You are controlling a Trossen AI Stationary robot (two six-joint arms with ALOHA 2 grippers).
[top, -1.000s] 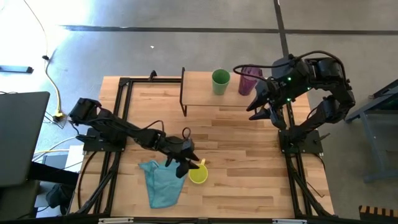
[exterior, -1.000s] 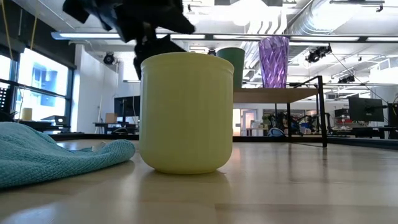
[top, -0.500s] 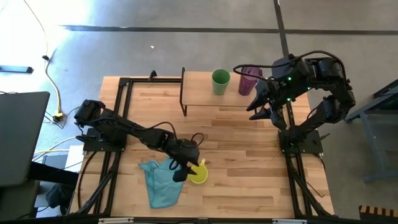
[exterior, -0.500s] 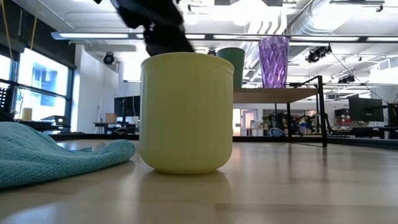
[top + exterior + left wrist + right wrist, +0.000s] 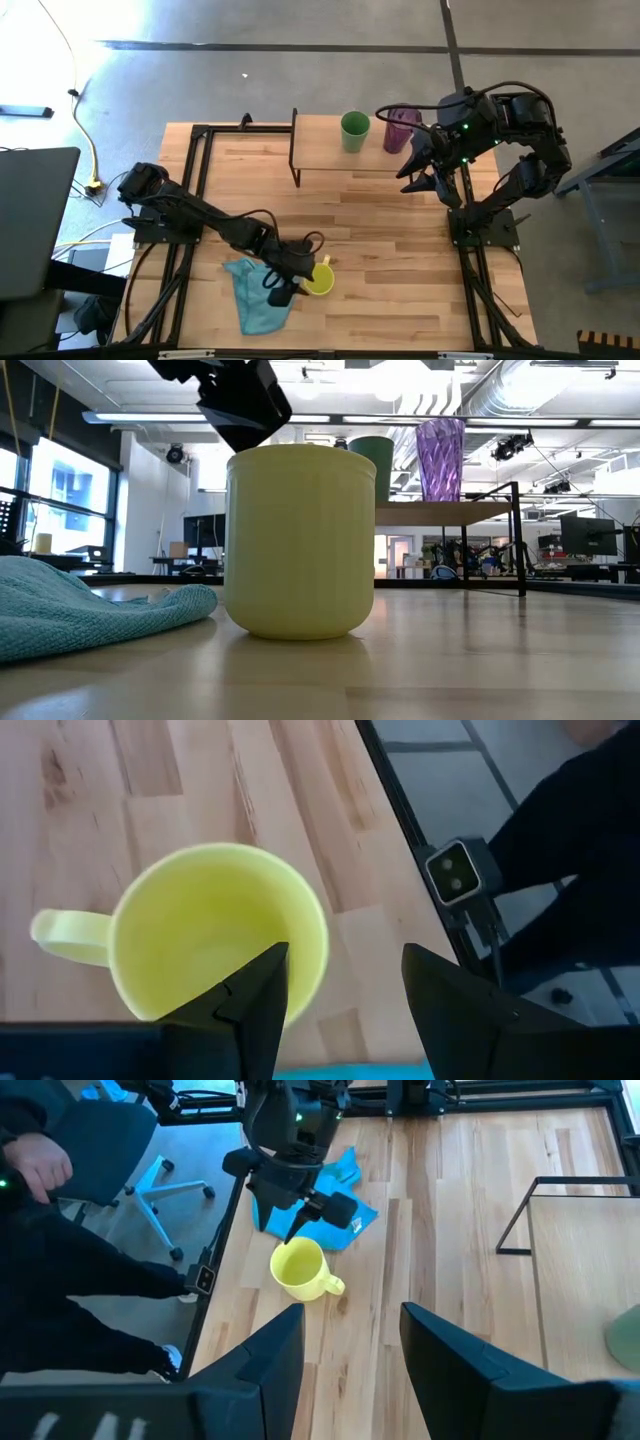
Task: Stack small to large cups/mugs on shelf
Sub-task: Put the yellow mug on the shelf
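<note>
Scene: a wooden slatted table (image 5: pixel 400 250) is carrying two dark robot arms, three cups and a small shelf (image 5: pixel 330 160).

Yellow mug: the yellow mug (image 5: pixel 319 280) is sitting upright on the table toward the near edge, well apart from the shelf, its handle (image 5: pixel 62 932) sticking out sideways and a teal cloth (image 5: pixel 258 295) lying just beside it.

Left gripper: the left gripper (image 5: pixel 335 1010) is hovering directly over the mug with its fingers partly open and holding nothing; one finger (image 5: pixel 250 1005) is lining up inside the rim, the other outside the wall.

Right gripper: the right gripper (image 5: pixel 418 178) is waiting by the shelf's right end, jaws parted and empty.

Shelf contents: the green cup (image 5: pixel 354 131) and the purple tumbler (image 5: pixel 401 128) are standing side by side on the shelf, not nested.

Step in hand: probably a pinch of the mug wall, not yet made.

Risk: a thin rim pinch is likely leaving the mug free to swing or slip during the lift.

Risk: a descent slightly off line could be driving a fingertip onto the rim and tipping the mug or pushing it into the cloth.

Risk: the cloth, lying so close, could be snagging the outer finger.
</note>
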